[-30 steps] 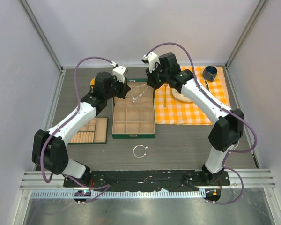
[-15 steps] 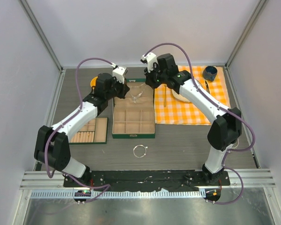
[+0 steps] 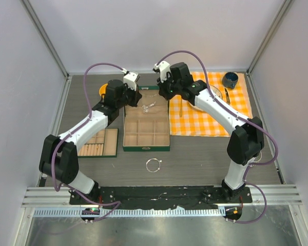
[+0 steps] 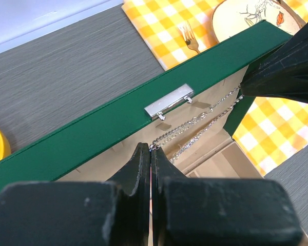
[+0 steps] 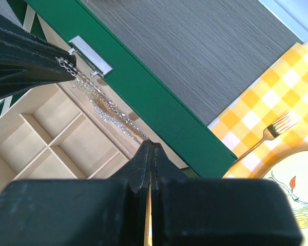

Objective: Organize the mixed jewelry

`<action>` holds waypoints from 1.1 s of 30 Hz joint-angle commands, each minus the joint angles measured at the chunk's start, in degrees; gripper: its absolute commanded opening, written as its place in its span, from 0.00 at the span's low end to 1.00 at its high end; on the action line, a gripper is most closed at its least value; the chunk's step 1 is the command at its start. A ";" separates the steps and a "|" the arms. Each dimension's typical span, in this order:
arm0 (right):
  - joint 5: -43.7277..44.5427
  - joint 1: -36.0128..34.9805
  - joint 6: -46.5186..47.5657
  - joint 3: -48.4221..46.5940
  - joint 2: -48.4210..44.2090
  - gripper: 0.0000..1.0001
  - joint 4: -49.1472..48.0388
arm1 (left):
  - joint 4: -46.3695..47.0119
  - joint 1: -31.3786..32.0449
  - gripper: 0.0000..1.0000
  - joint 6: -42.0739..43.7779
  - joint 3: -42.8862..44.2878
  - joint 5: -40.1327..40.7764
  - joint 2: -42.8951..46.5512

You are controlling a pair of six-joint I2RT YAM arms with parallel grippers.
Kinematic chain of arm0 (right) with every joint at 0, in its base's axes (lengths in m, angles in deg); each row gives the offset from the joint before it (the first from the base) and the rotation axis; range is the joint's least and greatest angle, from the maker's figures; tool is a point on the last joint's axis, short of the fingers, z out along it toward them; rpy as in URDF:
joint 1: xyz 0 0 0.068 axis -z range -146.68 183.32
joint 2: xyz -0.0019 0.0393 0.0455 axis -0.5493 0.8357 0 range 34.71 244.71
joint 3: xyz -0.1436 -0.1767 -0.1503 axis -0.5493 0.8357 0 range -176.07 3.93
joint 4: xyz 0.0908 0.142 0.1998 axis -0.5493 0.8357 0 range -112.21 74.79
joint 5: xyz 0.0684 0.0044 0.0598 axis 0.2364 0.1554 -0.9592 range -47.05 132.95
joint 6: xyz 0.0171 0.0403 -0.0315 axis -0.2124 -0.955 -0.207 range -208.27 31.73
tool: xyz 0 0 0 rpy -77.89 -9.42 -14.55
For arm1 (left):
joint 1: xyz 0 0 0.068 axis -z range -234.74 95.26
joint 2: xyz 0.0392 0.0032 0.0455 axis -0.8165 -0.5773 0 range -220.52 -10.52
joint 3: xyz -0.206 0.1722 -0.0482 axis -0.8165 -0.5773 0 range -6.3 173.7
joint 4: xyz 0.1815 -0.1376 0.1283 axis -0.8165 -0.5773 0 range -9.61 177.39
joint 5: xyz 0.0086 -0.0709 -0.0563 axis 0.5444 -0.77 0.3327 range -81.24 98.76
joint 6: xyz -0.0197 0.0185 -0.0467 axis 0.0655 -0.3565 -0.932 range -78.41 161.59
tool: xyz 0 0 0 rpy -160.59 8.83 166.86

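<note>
Your left fingers (image 4: 139, 170) and right fingers (image 5: 144, 160) are pinched shut on the chain necklace (image 4: 195, 121) over the green box (image 3: 146, 148); the bangle (image 3: 153, 164) lies unsorted on the near desk (image 3: 195, 159).

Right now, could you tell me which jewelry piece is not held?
The round bangle, lying free on the table near the green box; the chain necklace hangs pinched between the left end effector and the right end effector.

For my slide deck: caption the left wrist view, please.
Both shut, left gripper and right gripper hold a fine silver chain necklace across the open green box.
</note>
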 commanded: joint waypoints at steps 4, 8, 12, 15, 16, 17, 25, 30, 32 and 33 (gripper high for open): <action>2.39 -0.29 -0.77 0.26 -1.40 0.01 -4.45 | 4.03 -0.50 0.00 -0.10 0.63 0.74 -0.52; 3.19 -0.29 -0.94 0.43 -1.66 0.01 -4.89 | 4.30 -0.50 0.00 -0.36 0.46 1.01 -0.52; 3.71 -0.29 -1.12 0.61 -1.75 0.01 -5.06 | 4.65 -0.50 0.00 -0.36 0.37 1.45 -0.61; 3.89 -0.29 -1.12 0.69 -1.92 0.01 -5.32 | 4.74 -0.42 0.00 -0.36 0.46 1.45 -0.70; 3.98 -0.29 -1.12 0.70 -2.10 0.01 -5.33 | 4.74 -0.50 0.00 -0.36 0.46 1.53 -0.70; 4.07 -0.29 -1.12 0.78 -2.28 0.01 -5.41 | 4.74 -0.50 0.00 -0.45 0.46 1.54 -0.70; 4.59 -0.29 -1.21 1.05 -2.63 0.01 -5.77 | 4.91 -0.50 0.00 -0.36 0.55 1.53 -0.96; 4.95 -0.29 -1.21 0.87 -2.19 0.01 -6.12 | 5.18 -0.50 0.00 -0.19 0.63 1.62 -1.75; 5.21 -0.29 -1.21 0.78 -2.01 0.01 -6.29 | 5.35 -0.50 0.00 -0.19 0.72 1.71 -1.92; 5.30 -0.29 -1.12 0.78 -2.01 0.01 -6.38 | 5.44 -0.50 0.00 -0.01 0.72 1.71 -2.01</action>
